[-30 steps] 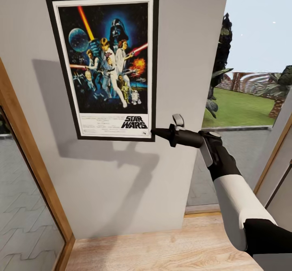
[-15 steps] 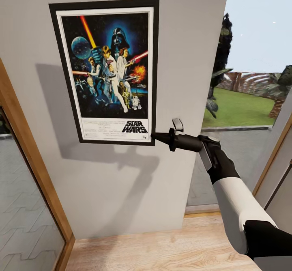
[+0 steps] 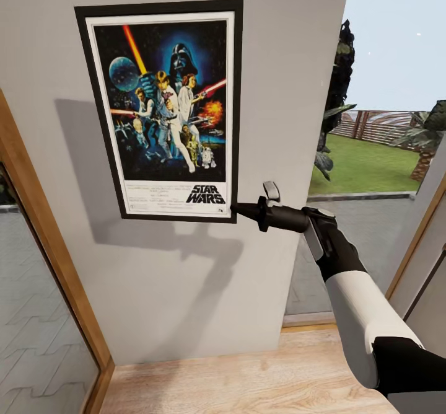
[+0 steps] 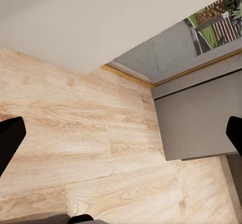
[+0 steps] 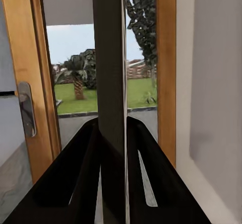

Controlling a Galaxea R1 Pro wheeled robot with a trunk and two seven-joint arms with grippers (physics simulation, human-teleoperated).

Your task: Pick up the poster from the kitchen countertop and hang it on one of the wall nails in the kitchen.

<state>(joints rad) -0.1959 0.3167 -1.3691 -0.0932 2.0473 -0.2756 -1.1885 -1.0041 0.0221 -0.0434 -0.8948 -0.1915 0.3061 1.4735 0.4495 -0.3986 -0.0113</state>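
The right gripper [image 3: 238, 209] has its fingers [image 5: 80, 173] clenched on the lower right corner of the poster [image 3: 166, 110], whose thin edge [image 5: 110, 83] runs straight up between the two dark pads in the right wrist view. From that corner the black forearm and white upper sleeve of the right arm [image 3: 353, 290] reach back toward the near right of the head view. The poster stands upright in front of the grey wall [image 3: 186, 290], clear of it, with its black frame, white border, blue artwork and "STAR WARS" title facing out; its shadow falls on the wall to the left and below. It is not hanging on a nail. A wooden door frame [image 3: 49, 259] slants along the left of the wall, and light wood floor [image 3: 248, 383] lies at its foot. To the right, past the wall's edge, are a lawn [image 3: 365, 166], a fence and dark foliage outdoors. The left gripper [image 4: 121, 138] points down at the wood floor [image 4: 75, 133], its fingertips [image 4: 10, 138] spread wide apart, released and holding nothing, near the base of the wall and a grey panel [image 4: 196, 118].
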